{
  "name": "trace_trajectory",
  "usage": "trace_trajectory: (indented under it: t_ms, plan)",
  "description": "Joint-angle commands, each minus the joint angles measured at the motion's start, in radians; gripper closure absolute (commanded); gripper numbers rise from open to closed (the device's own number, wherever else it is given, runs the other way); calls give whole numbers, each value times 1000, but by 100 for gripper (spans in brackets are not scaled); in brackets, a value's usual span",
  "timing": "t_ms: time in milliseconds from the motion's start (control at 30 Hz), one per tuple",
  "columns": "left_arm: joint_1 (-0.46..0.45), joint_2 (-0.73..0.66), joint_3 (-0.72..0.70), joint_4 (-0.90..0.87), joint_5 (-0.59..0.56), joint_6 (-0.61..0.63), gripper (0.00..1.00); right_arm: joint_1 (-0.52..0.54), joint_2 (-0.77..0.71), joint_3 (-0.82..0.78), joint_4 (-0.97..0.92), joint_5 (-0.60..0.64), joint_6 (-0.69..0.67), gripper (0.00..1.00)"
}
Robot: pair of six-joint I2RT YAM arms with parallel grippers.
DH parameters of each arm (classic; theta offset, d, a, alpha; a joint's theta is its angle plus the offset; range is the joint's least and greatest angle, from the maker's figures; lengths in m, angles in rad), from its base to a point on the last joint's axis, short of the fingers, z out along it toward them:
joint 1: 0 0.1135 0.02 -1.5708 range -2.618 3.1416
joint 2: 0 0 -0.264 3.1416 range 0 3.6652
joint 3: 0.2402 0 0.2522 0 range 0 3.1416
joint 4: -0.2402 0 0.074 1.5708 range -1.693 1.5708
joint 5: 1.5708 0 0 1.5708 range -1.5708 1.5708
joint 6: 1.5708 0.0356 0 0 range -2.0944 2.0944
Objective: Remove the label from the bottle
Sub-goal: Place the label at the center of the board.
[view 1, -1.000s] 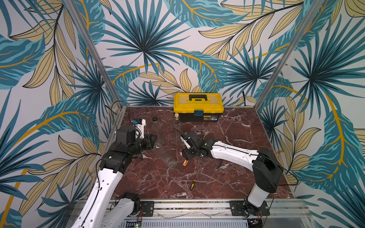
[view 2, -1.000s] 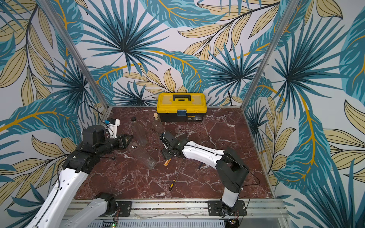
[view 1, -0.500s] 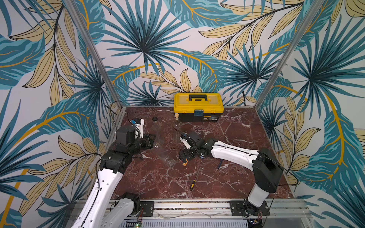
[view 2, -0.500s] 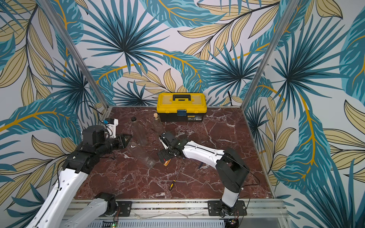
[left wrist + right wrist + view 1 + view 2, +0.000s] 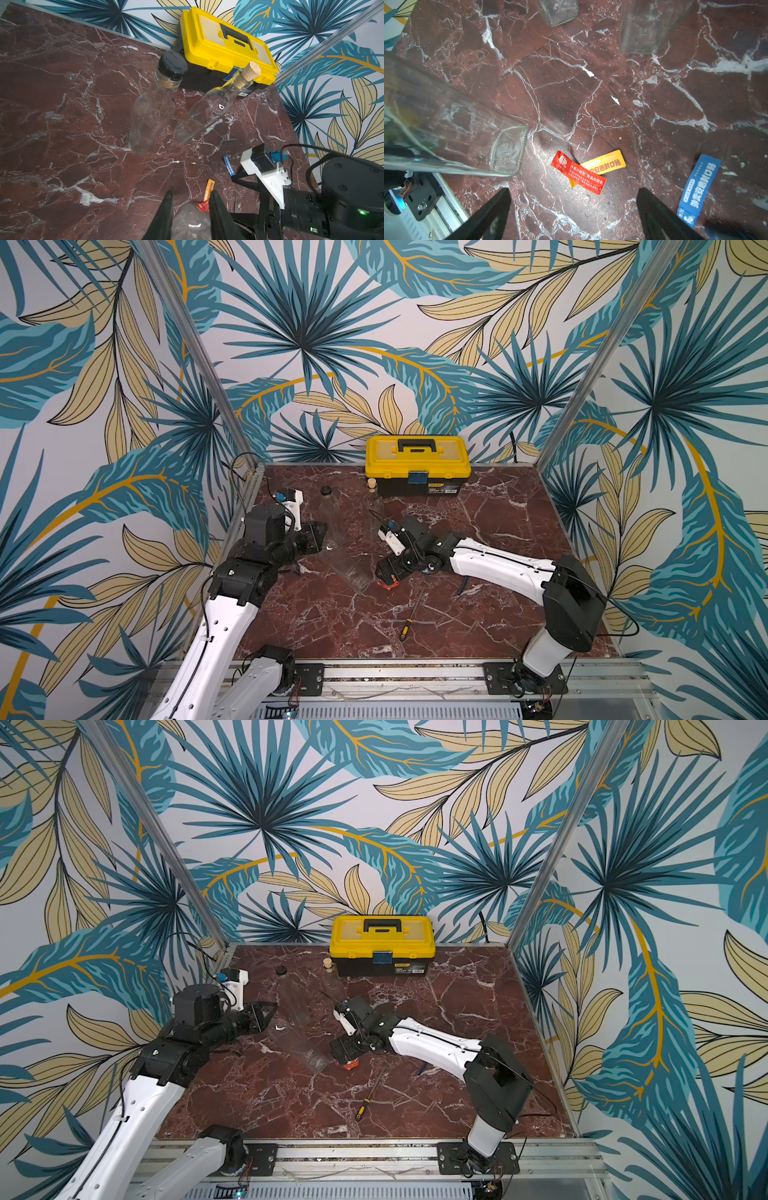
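My left gripper [image 5: 318,533] is shut on a clear square bottle [image 5: 347,560], held tilted with its base low over the table. In the left wrist view the fingers [image 5: 168,207] clamp the bottle [image 5: 190,220]. The bottle's glass [image 5: 452,128] shows no label. A red label [image 5: 578,173] lies flat on the marble across a yellow label [image 5: 607,163]. It also shows as a red label [image 5: 384,584] beside the bottle's base. My right gripper [image 5: 574,193] hovers just over these labels, open and holding nothing; in both top views the right gripper [image 5: 343,1050] points down.
A blue label [image 5: 699,185] lies beside the right gripper. Two clear bottles stand further back, one black-capped [image 5: 328,506], one corked [image 5: 372,497]. A yellow toolbox [image 5: 417,464] sits against the back wall. A screwdriver [image 5: 409,620] lies toward the front.
My right gripper has opened wider and dropped slightly toward the front, over the labels on the table. The left arm and bottle have stayed put.
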Motion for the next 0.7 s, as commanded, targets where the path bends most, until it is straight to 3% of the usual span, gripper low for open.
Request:
trace_trajectory:
  t_ms: [0, 667]
  plan:
    - [-19, -20, 21, 68, -12, 1, 100, -1, -36, -7, -38, 39, -3, 3]
    - [-255, 137, 173, 79, -275, 179, 100, -91, -193, 17, -36, 125, 26, 1]
